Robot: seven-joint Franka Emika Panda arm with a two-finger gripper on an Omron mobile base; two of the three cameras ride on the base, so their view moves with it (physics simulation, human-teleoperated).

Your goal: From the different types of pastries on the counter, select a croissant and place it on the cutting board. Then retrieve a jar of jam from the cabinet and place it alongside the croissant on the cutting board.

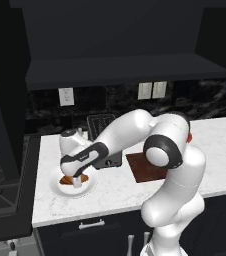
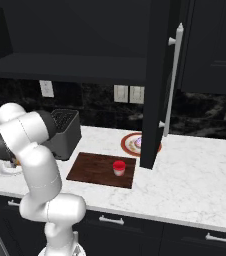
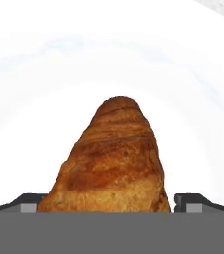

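Hand: we are seeing the hand (image 3: 112, 206) sitting low over the white plate (image 1: 60, 190), fingers straddling the croissant (image 3: 111, 163); whether they are touching it, we cannot tell.
Croissant: lying on that plate, left end of the table (image 1: 185, 135).
Cutting board (image 2: 92, 169): carrying the jar of jam (image 2: 118, 168).

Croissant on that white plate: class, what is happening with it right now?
The end effector is down over the croissant on the white plate, a finger on either side of it, apparently about to grasp. The cutting board already carries the jar of jam but no croissant yet.
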